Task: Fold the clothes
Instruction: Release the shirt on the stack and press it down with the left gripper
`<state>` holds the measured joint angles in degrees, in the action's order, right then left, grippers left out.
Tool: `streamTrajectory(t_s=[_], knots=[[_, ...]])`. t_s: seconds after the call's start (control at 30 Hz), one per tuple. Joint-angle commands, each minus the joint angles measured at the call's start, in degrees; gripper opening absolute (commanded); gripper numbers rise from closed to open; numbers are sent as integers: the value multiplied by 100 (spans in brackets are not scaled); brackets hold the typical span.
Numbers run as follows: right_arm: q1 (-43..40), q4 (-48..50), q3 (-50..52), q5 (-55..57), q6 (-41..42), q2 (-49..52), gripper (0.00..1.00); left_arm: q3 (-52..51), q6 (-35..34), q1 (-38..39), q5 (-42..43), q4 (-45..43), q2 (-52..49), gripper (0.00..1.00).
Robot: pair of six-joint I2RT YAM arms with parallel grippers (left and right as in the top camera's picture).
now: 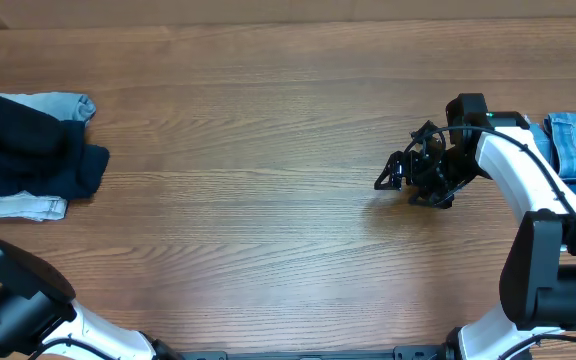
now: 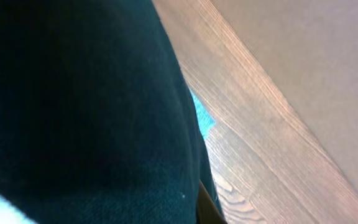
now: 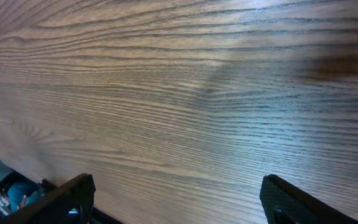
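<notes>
Dark navy garment (image 2: pixel 73 112) lies bunched at the table's (image 1: pixel 268 200) left edge, one end pointing inward. Left gripper closed; right gripper (image 3: pixel 179 196) spread wide.

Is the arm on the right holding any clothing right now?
No, the right gripper is open, its jaws spread wide with only the bare wooden table between them.
</notes>
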<state>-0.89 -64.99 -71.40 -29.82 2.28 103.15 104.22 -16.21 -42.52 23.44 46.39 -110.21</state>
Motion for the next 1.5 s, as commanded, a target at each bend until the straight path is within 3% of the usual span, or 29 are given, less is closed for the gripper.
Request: streamTrajectory(t_s=[0.0,0.23,0.37,0.5,0.67,0.8,0.87,0.9,0.93,1.07,1.23,1.33,1.47], knots=[[-11,20,4,-26,-42,-17,89,-481,-234,164,223,-352,81,4],[-11,20,4,37,-87,-17,89,-1773,-79,164,-302,-723,81,4],[-11,9,4,39,-87,-17,89,-1917,-48,-70,-310,-544,138,20],[-11,15,4,39,-87,-17,89,-1845,166,-754,-302,-214,358,47],[-11,17,4,39,-87,-17,90,-1845,463,-1344,387,-4,1025,52],[-11,17,4,39,-87,-17,90,-1845,1012,-970,750,4,1587,47],[-11,22,4,39,-85,-17,90,-1847,1283,-595,166,-57,1635,26],[-11,26,4,39,-85,-17,89,-1847,1113,-317,-632,-96,1515,12],[-11,37,4,39,-85,-17,89,-1849,905,-201,-942,-146,1399,4],[-11,79,4,37,-85,-17,87,-1849,977,17,-1102,-822,20,4],[-11,-11,4,37,-85,-17,87,-1849,981,-229,-1097,-907,-1569,4],[-11,-92,4,37,-85,-17,87,-1805,979,-256,-675,-973,-1622,4],[-11,-92,4,39,-85,-17,87,-1182,1117,-210,-278,-590,-876,4]])
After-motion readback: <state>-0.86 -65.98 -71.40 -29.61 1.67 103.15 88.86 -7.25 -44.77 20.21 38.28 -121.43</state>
